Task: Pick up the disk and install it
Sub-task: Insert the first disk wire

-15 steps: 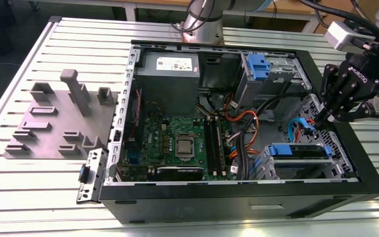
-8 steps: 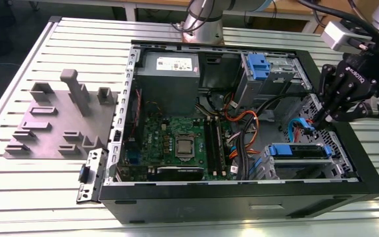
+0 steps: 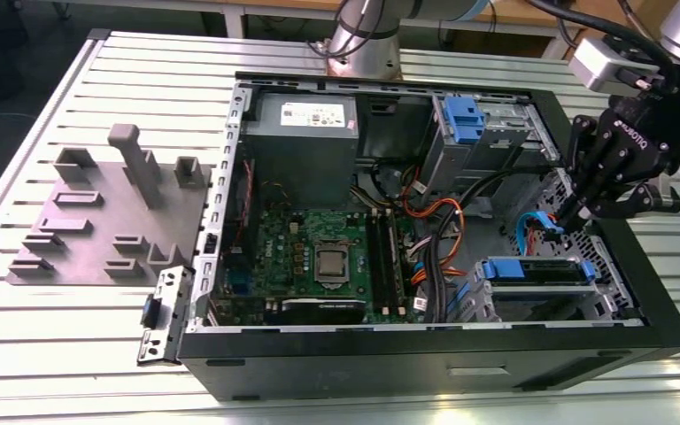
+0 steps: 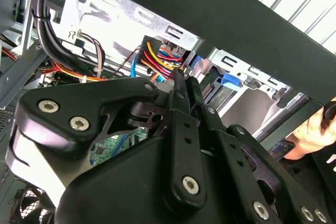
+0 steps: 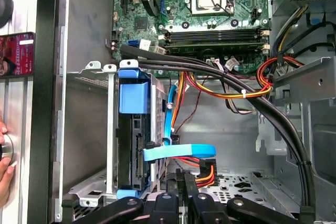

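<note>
Bench [image 3: 33, 354] slats run under everything in the exterior view. At that view's nine o'clock sits a grey fixture plate [image 3: 92, 230], just beside the open computer case [image 3: 435, 354]. Inside the case the motherboard [image 3: 316, 257] lies near the centre. The disk [image 3: 537, 271] sits at about four o'clock, seated in its metal bay with a blue rail across it (in the first wrist view a blue ribbon cable [image 5: 178, 153] bends just beside that bay). My end effector [image 3: 565, 220] hangs at three o'clock, reaching down into the case just beside the disk's bay, near orange and blue cables. Its fingers [image 4: 181, 93] are closed on a cable connector. A person's hand [image 4: 315, 129] rests outside the case wall in the second wrist view.
</note>
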You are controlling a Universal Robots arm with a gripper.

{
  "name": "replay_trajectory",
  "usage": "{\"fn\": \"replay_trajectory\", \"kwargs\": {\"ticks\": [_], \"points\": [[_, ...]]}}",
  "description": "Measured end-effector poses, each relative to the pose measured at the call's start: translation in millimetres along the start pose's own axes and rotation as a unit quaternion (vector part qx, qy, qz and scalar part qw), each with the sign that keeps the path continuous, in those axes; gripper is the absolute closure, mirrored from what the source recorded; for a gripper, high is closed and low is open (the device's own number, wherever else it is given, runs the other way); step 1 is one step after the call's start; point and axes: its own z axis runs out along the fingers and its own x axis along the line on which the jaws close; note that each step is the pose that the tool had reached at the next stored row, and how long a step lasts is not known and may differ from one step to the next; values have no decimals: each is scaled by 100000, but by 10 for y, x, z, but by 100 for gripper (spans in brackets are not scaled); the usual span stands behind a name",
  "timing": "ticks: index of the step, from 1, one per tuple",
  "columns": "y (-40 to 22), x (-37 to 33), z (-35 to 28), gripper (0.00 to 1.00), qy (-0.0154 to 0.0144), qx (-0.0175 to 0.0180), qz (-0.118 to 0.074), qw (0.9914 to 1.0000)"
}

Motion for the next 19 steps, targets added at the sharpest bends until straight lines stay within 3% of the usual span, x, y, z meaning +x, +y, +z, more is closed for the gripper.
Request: {"fn": "replay_trajectory", "kwargs": {"ticks": [8,9,15,19], "points": [[7,0,1,84,-8,122,30,100000],[13,0,1,84,-9,373,51,99999],[62,10,7,84,-89,2826,269,99960],[95,43,13,84,-113,3741,328,99929]]}}
